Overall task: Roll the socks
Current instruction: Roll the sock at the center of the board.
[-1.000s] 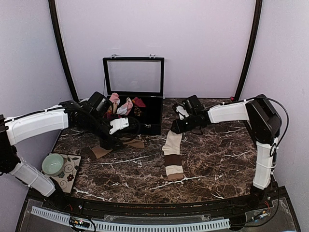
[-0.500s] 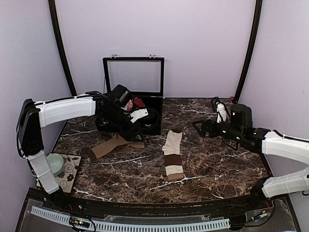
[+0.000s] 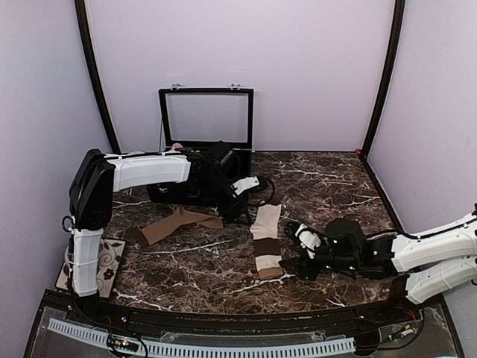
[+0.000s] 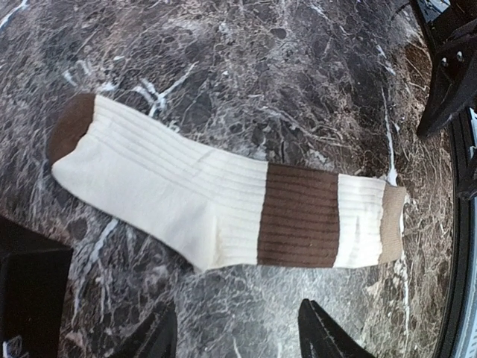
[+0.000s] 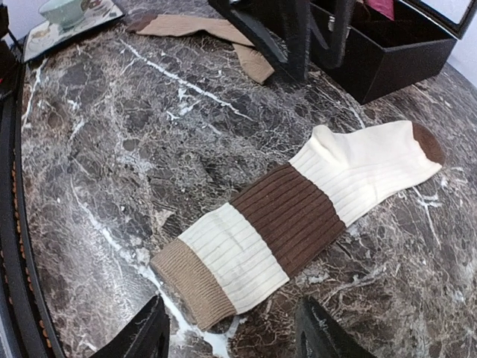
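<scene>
The ribbed cream sock [image 3: 267, 237], with a brown toe, a broad brown band and a tan cuff, lies flat mid-table on veined dark marble [image 3: 350, 201], its toe pointing to 12 o'clock. A limp, creased tan sock [image 3: 177, 222] sprawls at its 9 o'clock, in front of the black box [image 3: 207, 118] with its glass lid raised. The left gripper [image 4: 238, 339] hangs at the cream sock's 11 o'clock and the right gripper [image 5: 231, 335] at its 4 o'clock, both with jaws parted and gripping nothing.

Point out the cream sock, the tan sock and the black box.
cream sock [image 4: 171, 186], left wrist view, cream ribbed middle.
tan sock [image 3: 175, 222], top view, its middle.
black box [image 5: 406, 66], right wrist view, outer wall.
</scene>
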Controlling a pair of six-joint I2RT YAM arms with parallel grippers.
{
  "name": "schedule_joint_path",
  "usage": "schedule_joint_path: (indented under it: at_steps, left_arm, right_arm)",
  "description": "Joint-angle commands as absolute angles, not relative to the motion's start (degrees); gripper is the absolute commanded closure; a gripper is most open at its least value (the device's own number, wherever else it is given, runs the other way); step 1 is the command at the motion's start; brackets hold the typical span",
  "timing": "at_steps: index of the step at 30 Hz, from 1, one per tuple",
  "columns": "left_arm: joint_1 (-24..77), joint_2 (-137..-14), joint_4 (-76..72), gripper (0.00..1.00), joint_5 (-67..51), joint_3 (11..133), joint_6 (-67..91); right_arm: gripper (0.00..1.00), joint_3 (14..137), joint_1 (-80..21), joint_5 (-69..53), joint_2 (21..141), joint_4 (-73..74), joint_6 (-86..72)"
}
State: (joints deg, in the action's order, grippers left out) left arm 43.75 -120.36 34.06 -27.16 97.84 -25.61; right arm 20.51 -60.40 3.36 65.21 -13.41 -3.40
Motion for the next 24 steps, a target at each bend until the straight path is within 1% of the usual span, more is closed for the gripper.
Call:
schedule_joint_path:
  at_steps: [1,5,10,19,24]
  left_arm:
    - [46.93,-122.69,32.15,0.42,-28.88,101.67,-24.13]
    - [48.53,-124.99,29.76,0.42,-28.93,101.92,-23.51]
    - [49.36,-127.18,26.52,0.42,-28.95,100.30,-22.16]
    - [50.45,-130.07,20.43,0.42,-20.48,96.90,-20.97]
    - [50.45,-129.92,21.27,0.43,-15.84,95.45,-22.80]
  right_arm:
    - [0.45,23.63,-61.64,0.99,71.81,-17.54,2.28]
    - [0.52,24.84,-62.30,-0.81,77.96,-18.55,5.31]
    - [0.59,25.13,-63.30,-1.73,80.47,-17.94,6.16]
    - [0.64,23.70,-65.26,-1.45,83.79,-19.56,4.18]
    - [0.66,25.12,-65.22,-2.43,88.36,-21.72,3.87]
